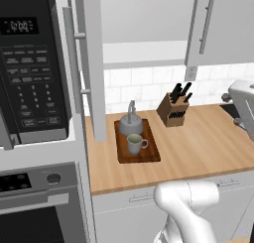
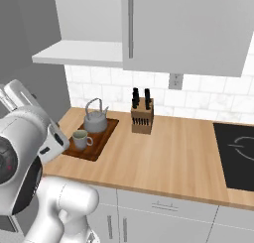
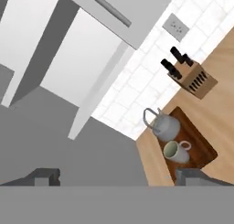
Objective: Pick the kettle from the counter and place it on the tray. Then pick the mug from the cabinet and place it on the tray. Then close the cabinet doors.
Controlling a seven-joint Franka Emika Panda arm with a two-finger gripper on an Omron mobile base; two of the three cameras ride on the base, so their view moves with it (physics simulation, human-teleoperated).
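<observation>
The grey kettle (image 1: 130, 124) (image 2: 95, 121) (image 3: 164, 125) stands on the far end of the dark wooden tray (image 1: 150, 155) (image 2: 102, 139) (image 3: 206, 150), which lies on the tan counter (image 1: 198, 143) (image 2: 163, 157). The greyish-green mug (image 1: 135, 144) (image 2: 80, 139) (image 3: 176, 152) sits upright on the tray just in front of the kettle. The cabinet (image 2: 89, 14) shows its pale shelf (image 1: 144, 52) (image 2: 79, 52). Its left door (image 1: 93, 63) is swung out, and its right door (image 1: 221, 24) (image 2: 183, 29) looks shut. My gripper (image 3: 121, 177) is open and holds nothing, high up and left of the tray.
A knife block (image 1: 173, 108) (image 2: 141, 115) (image 3: 192, 77) stands right of the tray below a wall outlet (image 2: 175, 81). A black cooktop sits at the counter's right. A microwave (image 1: 30, 63) and oven (image 1: 34, 207) fill the column at left.
</observation>
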